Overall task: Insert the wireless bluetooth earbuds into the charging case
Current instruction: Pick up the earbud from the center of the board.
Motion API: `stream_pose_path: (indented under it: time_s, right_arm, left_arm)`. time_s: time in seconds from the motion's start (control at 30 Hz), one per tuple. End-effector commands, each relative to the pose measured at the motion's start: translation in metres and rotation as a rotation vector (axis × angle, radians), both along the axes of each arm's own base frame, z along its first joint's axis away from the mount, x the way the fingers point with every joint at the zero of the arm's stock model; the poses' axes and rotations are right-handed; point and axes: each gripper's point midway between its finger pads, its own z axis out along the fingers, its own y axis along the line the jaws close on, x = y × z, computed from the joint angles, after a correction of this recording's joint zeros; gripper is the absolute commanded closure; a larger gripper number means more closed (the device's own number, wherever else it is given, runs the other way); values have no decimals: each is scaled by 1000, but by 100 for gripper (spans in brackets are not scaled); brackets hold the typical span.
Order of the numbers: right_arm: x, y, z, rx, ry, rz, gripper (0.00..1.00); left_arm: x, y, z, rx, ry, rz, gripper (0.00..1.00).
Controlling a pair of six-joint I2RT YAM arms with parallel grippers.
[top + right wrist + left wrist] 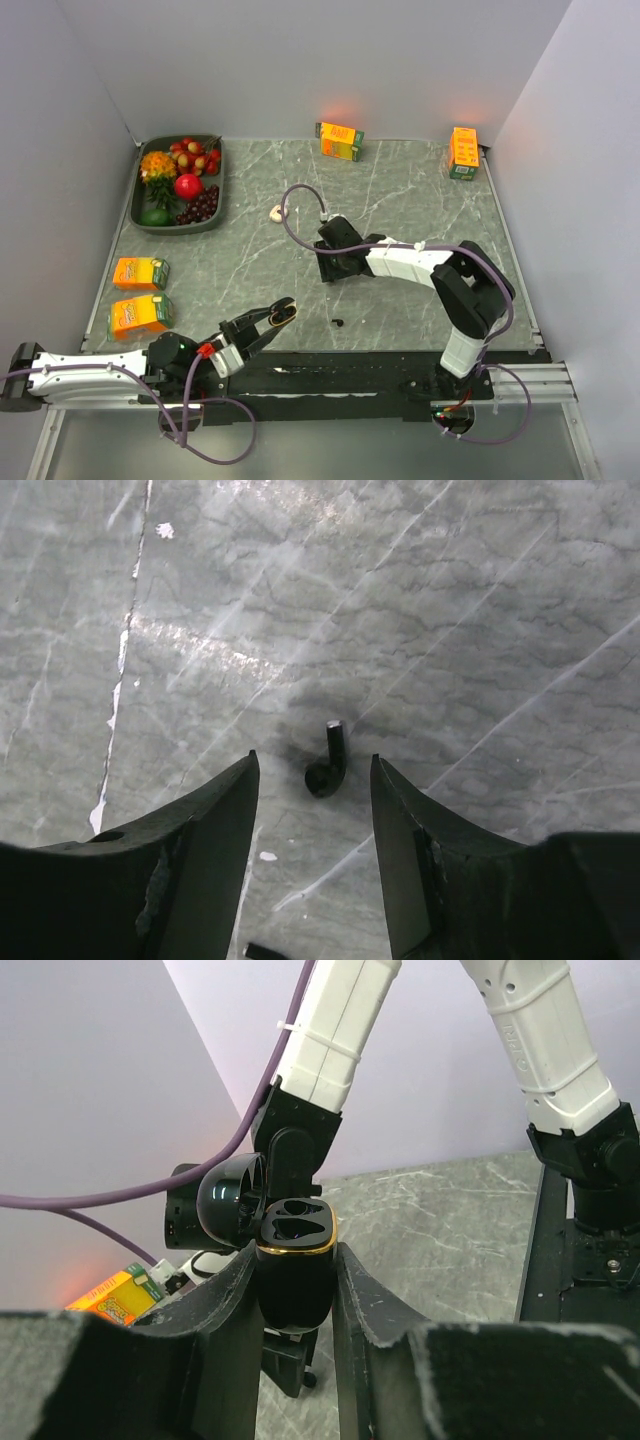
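A black earbud [324, 776] lies on the marble table, just off the tips of my right gripper [313, 756] and between its open fingers; nothing touches it. From above, the right gripper [335, 264] points down at mid-table and hides that earbud. My left gripper [297, 1262] is shut on the black charging case [296, 1232], which has a gold rim and two cavities showing in its top. In the top view the left gripper [278, 317] holds the case [287, 311] above the front edge. A beige, rounded thing rests further back.
A fruit tray [216, 196] sits back left. Orange juice cartons stand at left [140, 272], [140, 315], at the back [340, 140] and back right [463, 152]. A small black piece [338, 322] lies near the front edge. Walls close in three sides.
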Motion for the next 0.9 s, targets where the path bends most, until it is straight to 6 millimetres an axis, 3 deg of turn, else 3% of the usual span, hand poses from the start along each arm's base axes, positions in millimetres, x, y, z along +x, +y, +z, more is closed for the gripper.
stream_pose_path:
  time_s: [0.0,0.47,0.7,0.87]
  right_arm:
    - [19,7,6,23,-49,-41,46]
    - [12,2,2,14,-31,-47,55]
    - [7,-4,2,7,-27,-60,48]
    - [4,-6,-1,7,-18,-64,52]
  left_arm:
    - [0,4,23,-56,7,4,99]
    - [2,3,21,-52,21,9,99]
    - [1,2,20,-52,25,7,99]
    - [2,1,19,-45,28,10,99]
